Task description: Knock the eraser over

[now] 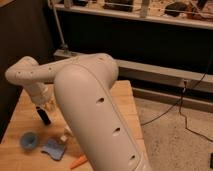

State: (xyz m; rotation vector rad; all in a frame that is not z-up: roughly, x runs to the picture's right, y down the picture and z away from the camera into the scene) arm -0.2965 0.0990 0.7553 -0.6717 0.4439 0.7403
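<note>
- Right, the gripper [46, 106] hangs low over the left part of the table [20, 120], at the end of the arm [95, 115] that sweeps across the front of the view. Whether it is open or closed cannot be told.
- Just left of the gripper's fingers stands a slim dark upright shape, which I take to be the eraser [44, 117], on end on the table. It sits so close to the gripper that I cannot tell whether the two touch.
- The step in hand looks like the push itself: the gripper is down at the eraser and the eraser is upright.
- To do it well, strike high on the eraser, not at its foot. A sideways nudge near the top should tip it, while a low one would likely only slide it along the wood.
- Keep the push short and level. Pressing downward would pin the eraser instead of toppling it.
- Push toward bare wood. The open side lies to the picture's left of the gripper and away from the camera.
- A little nearer the camera than the gripper, on the arm's side, is a small white object [65, 136], which should be left alone.
- Farther out toward the camera lie a blue sponge [54, 149] and a round blue dish [29, 140]. A fall in that direction could land the eraser on one of them.
- Farthest from the gripper, at the front edge by the arm, is a carrot [78, 161], well clear of any sensible push.
</note>
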